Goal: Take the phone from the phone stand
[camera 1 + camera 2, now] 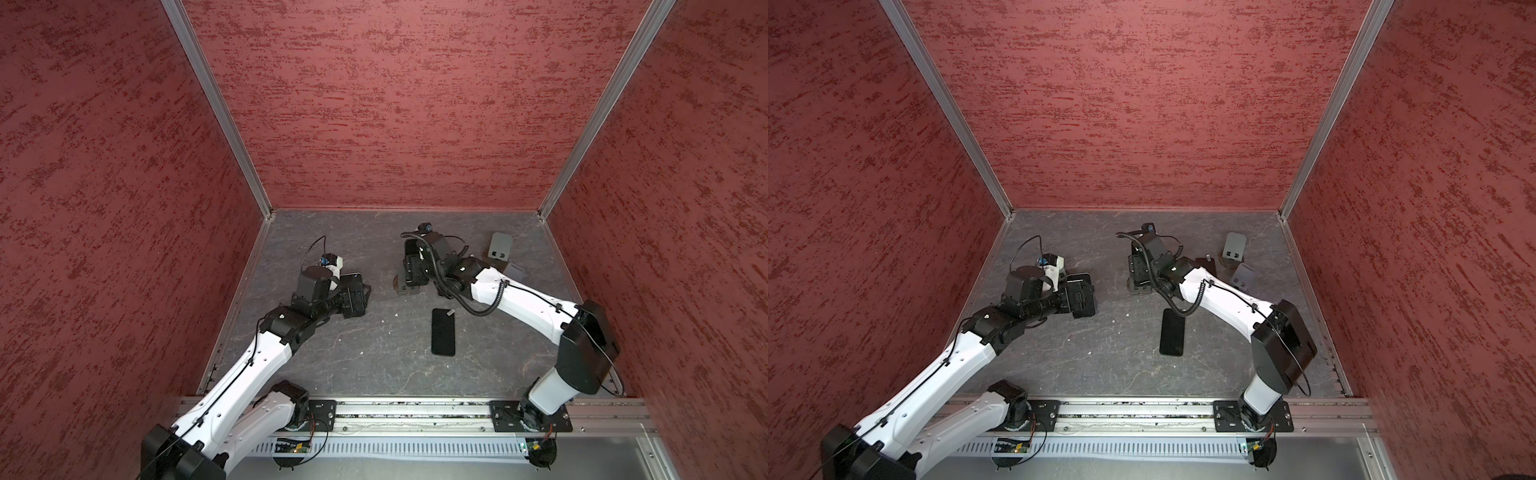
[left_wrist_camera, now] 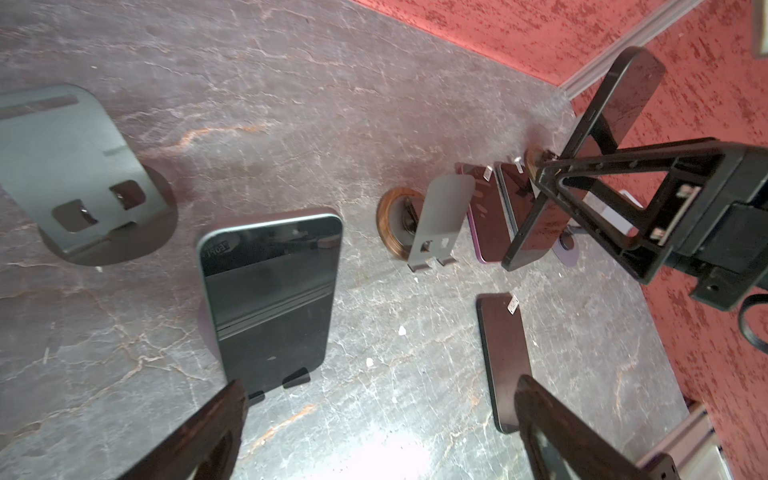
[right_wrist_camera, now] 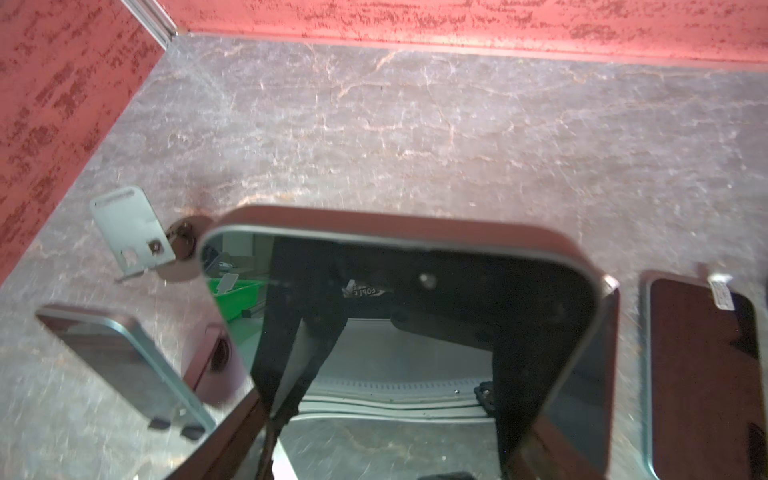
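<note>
Clamping its jaws on the side edges of a black phone (image 3: pixel 436 299), the right gripper (image 2: pixel 548 170) holds it tilted, just in front of a grey stand (image 3: pixel 210 365) with a round brown base; that stand's hooks are empty, so the phone is already off it. The left gripper (image 2: pixel 380 386) hangs with its jaws spread wide and empty, and straight ahead of them, roughly centred on the gap, a second phone (image 2: pixel 270 299) leans on its own stand (image 2: pixel 296 379), its lower edge caught in the two small hooks, untouched by either finger. Beside the right jaws, toward the robot, a third phone (image 1: pixel 443 337) lies flat on the table (image 1: pixel 353 365), and beyond those jaws a grey stand (image 1: pixel 500 246) is empty, which suggests some removals are done. Left to do, by my reading: lay the held phone down, then take the leaning one.
</note>
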Available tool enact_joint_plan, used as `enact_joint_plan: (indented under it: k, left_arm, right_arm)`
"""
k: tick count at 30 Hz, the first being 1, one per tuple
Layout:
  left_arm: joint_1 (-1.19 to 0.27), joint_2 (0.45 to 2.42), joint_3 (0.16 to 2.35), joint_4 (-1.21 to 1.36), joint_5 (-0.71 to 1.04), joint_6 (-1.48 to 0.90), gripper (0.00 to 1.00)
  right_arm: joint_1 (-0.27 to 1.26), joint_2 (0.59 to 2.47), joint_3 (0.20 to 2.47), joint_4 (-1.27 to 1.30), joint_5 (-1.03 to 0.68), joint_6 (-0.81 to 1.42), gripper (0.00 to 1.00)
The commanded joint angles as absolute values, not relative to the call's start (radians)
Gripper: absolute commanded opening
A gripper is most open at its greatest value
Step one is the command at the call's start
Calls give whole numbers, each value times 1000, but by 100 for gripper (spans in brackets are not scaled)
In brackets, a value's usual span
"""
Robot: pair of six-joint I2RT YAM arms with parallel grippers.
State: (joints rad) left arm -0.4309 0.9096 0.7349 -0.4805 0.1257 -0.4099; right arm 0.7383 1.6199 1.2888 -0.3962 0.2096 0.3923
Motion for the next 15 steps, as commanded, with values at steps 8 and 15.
enact_joint_plan:
  k: [8, 15]
  left_arm:
    - [-499, 885, 769, -476, 123, -410, 100]
    - [-567, 921, 797, -465, 110, -434, 99]
  right_arm:
    - [719, 1431, 1103, -460, 237, 411, 54]
    - [701, 1346, 1004, -537, 245, 456, 54]
